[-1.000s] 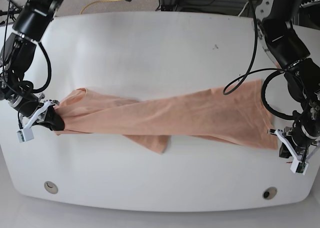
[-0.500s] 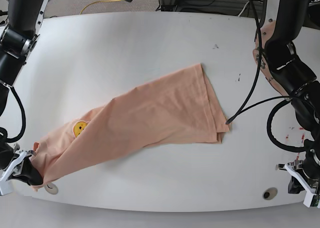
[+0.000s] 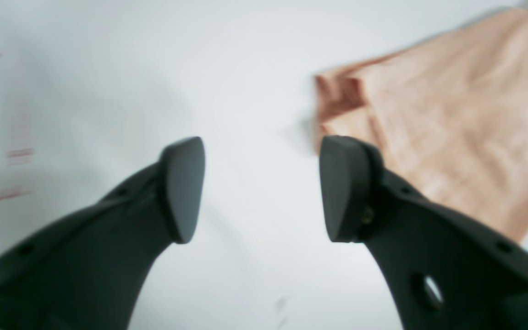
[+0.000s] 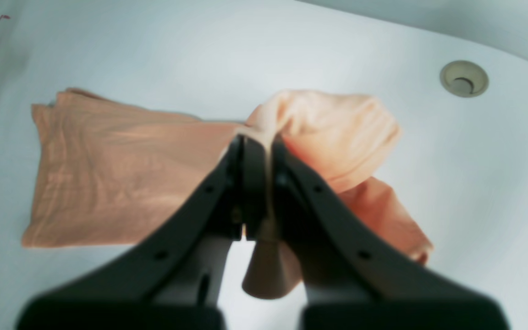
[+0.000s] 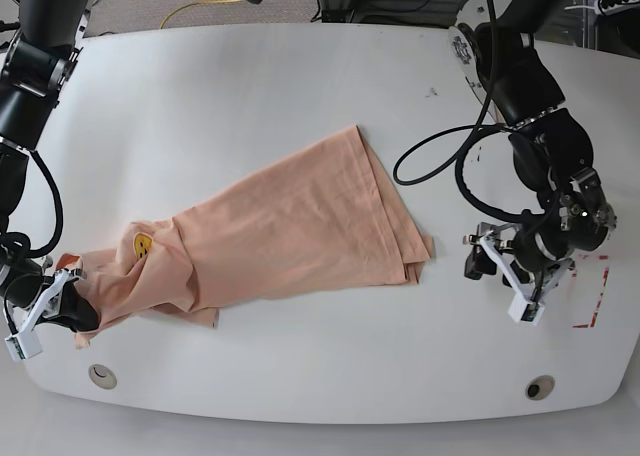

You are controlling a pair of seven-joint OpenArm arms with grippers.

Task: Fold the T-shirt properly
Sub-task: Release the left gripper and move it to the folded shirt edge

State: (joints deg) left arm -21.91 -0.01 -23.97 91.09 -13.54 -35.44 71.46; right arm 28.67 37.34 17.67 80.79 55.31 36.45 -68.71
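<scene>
We see the T-shirt [image 5: 290, 231] lying as a long slanted band across the middle of the white counter [image 5: 250, 86], its broad hem end toward the right and its bunched collar end at the near left, where the small yellow face patch [image 5: 143, 244] shows. The right gripper [image 4: 258, 151] is clamped on that bunched end, cloth pinched between its closed jaws close to the counter's near-left edge. The left gripper [image 3: 261, 188] stands wide apart and empty, over bare counter just right of the hem corner, near some red marks [image 5: 590, 296].

What could go wrong, in our judgement: with only one end held, any further pull by the right arm would drag the whole shirt leftward and deepen the crumpling near the patch. The held end sits close to the edge, so slack cloth might slip over it. The doubled hem corner may also stay folded under.

Compared with half a second ago, the shirt has shifted left and is more crumpled at its left end, and the left gripper has come in closer to the hem with its jaws spread.
</scene>
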